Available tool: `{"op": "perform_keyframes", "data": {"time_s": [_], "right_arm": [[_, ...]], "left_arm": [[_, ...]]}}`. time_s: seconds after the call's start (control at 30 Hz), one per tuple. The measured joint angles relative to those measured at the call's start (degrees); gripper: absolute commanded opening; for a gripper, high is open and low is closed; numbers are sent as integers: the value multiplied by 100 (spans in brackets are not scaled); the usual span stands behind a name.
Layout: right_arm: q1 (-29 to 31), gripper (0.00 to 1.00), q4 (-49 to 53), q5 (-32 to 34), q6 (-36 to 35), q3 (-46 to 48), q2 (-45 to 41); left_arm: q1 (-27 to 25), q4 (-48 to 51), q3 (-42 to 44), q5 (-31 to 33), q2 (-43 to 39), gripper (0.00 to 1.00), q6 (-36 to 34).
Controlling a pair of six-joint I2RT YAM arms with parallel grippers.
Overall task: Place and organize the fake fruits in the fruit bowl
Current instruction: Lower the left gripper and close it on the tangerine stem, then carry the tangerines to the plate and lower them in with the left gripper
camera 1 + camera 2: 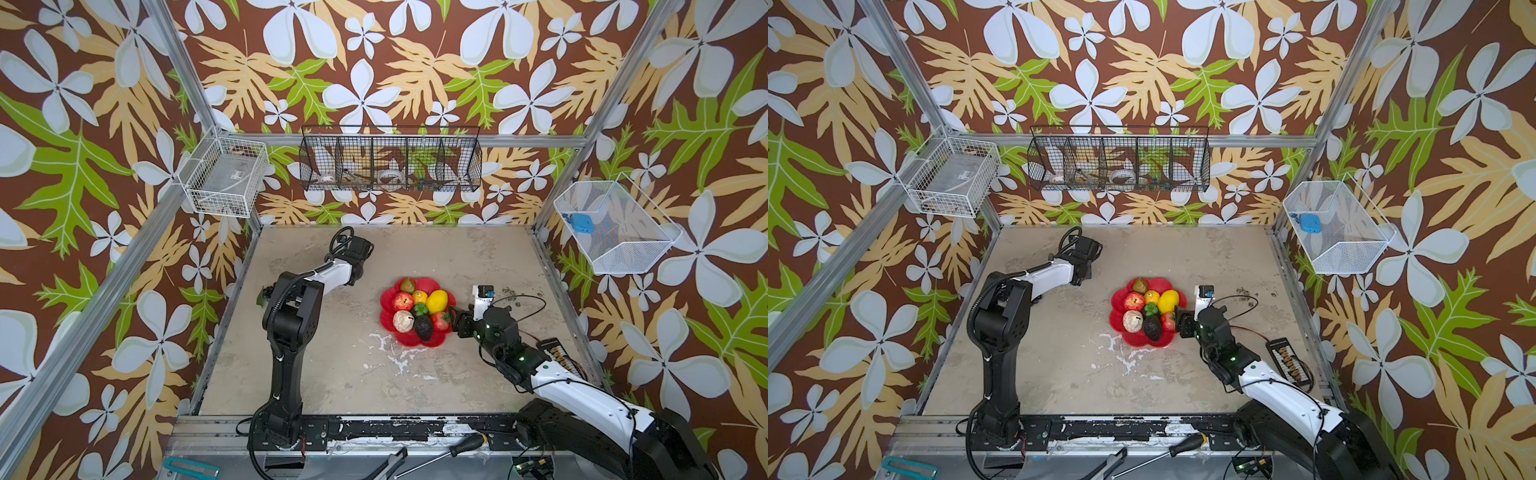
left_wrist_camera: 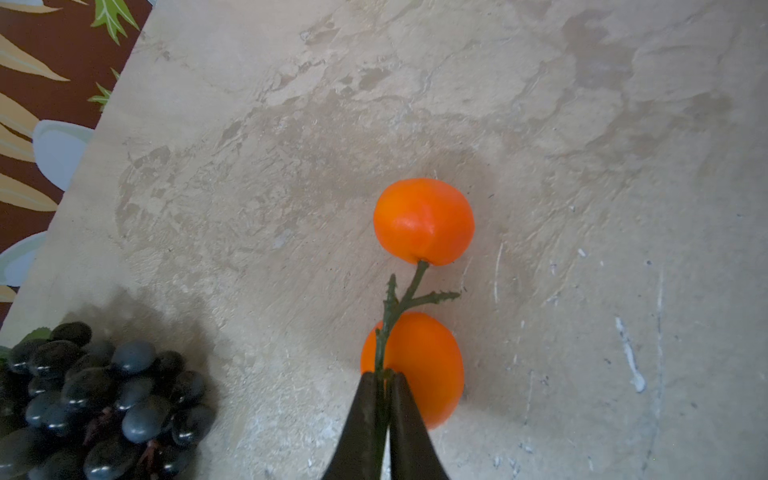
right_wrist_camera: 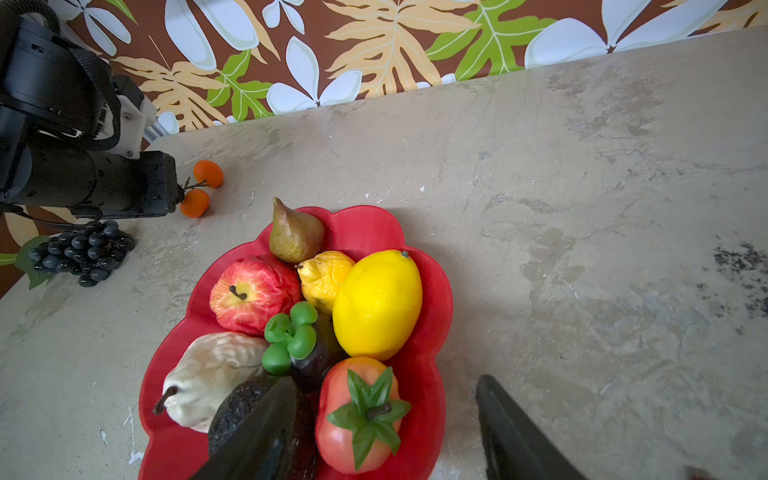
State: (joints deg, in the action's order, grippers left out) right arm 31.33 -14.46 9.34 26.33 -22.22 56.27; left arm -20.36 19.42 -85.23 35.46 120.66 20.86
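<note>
The red scalloped fruit bowl holds a pear, apple, two lemons, cream lumpy piece, avocado and tomato. My right gripper stands open at the bowl's right rim. One finger is over the avocado, the other over the table, with the tomato between them untouched. My left gripper is shut on the green stem of the two oranges, which lie on the table left of the bowl. The black grape bunch lies beside them. In both top views the left arm hides the oranges.
Wire baskets hang on the walls: white, black, white mesh. A black device with cables lies at the table's right edge. A screwdriver rests on the front rail. The grapes lie close to the left wall.
</note>
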Motion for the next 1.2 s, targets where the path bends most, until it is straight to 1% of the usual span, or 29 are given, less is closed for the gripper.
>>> {"op": "perform_keyframes", "data": {"time_s": [0.1,0.3,0.47,0.67,0.8,0.93,1.1,1.2], "right_arm": [[0,68,0,2,0,-4,9],[0,68,2,2,2,-9,42],[0,68,7,4,2,-9,57],[0,68,13,2,9,-15,68],[0,68,15,2,28,-15,57],[0,68,15,2,28,-15,52],[0,68,13,-26,46,-13,46],[0,69,-2,-52,48,20,-15]], "left_arm": [[0,-39,175,-15,-170,5,0],[-50,-243,629,-83,-739,4,-2],[-328,-323,1187,-46,-1451,1,4],[-927,-313,1753,42,-2522,1,173],[-1440,-256,2090,24,-3362,0,306],[-1926,-168,2516,-162,-4037,0,553],[-2474,-186,3062,-501,-4505,0,914],[-2618,-254,3324,-728,-4605,0,1130]]}}
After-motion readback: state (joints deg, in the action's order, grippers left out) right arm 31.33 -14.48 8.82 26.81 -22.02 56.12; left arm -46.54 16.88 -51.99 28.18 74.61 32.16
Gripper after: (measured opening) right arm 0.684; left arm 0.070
